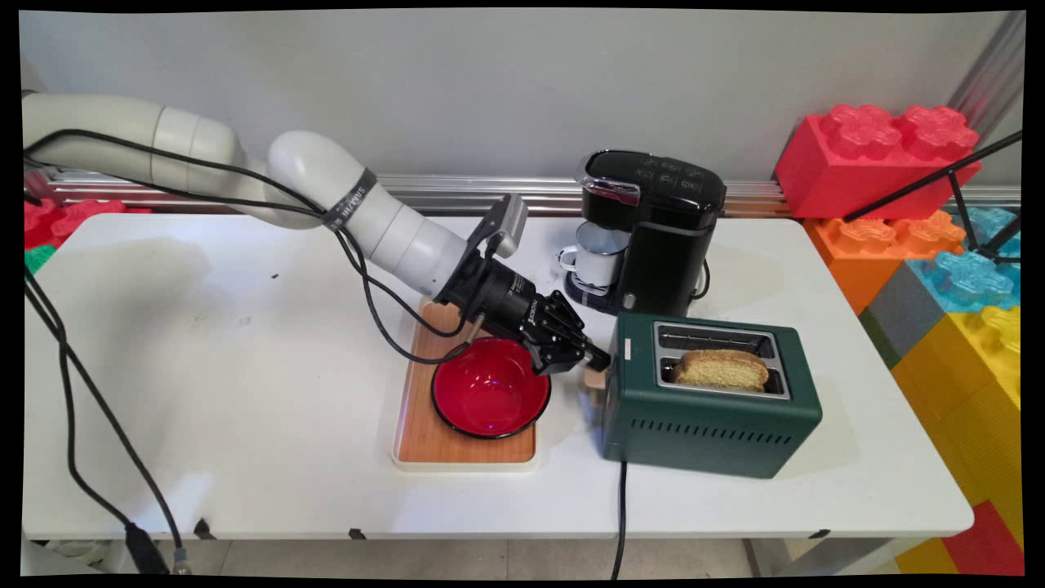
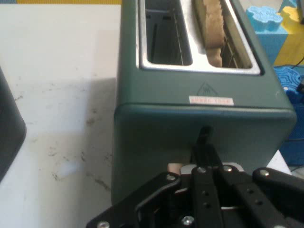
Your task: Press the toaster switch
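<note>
White tabletop (image 1: pixel 245 392) carrying black coffee maker (image 1: pixel 653 229), green toaster (image 1: pixel 710 408) with bread slice (image 1: pixel 722 369) in near slot, wooden tray (image 1: pixel 424 433) under red bowl (image 1: pixel 490 390). Gripper (image 1: pixel 600 361) against toaster's lever end, jaws closed together.

Green toaster (image 1: pixel 710 408): directly ahead of the fingers (image 1: pixel 598 357), end face touching their tips. Its pale lever knob (image 1: pixel 594 377) sits just below them. Bread slice (image 1: pixel 722 369): upright in the toaster slot that lies farther from the wall, beyond the fingers. Other slot: no bread. Red bowl (image 1: pixel 490 388): just behind and below the fingers, resting on a wooden tray (image 1: pixel 424 425). Black coffee machine (image 1: pixel 653 229): near the fingers on the wall side, with a white mug (image 1: pixel 600 253) under its spout. All stand on the white table (image 1: pixel 245 392). Large toy blocks (image 1: pixel 878 155): well apart, past the toaster.
</note>
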`<state>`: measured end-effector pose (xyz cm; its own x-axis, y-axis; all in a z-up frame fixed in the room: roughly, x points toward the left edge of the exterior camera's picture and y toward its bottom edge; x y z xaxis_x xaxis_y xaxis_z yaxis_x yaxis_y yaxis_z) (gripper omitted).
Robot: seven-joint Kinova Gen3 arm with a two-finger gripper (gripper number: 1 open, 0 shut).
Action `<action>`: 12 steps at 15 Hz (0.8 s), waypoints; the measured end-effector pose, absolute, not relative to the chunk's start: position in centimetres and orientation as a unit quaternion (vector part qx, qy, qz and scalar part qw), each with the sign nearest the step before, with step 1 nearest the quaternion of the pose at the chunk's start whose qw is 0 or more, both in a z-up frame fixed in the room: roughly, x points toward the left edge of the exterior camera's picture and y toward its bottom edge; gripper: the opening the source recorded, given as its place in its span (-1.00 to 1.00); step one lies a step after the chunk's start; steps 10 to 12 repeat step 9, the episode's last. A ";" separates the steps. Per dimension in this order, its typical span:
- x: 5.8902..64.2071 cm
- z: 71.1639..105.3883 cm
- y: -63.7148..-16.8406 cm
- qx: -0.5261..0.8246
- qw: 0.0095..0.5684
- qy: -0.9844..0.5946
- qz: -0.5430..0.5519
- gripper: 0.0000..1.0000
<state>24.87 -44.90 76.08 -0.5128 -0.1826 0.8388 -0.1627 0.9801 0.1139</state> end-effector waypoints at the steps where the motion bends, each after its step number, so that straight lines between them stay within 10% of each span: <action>1: 24.8 75.8 -44.9 0.099 0.482 -0.870 -0.011 -1.00; 12: 24.8 74.2 -44.9 0.099 0.475 -0.874 -0.013 -1.00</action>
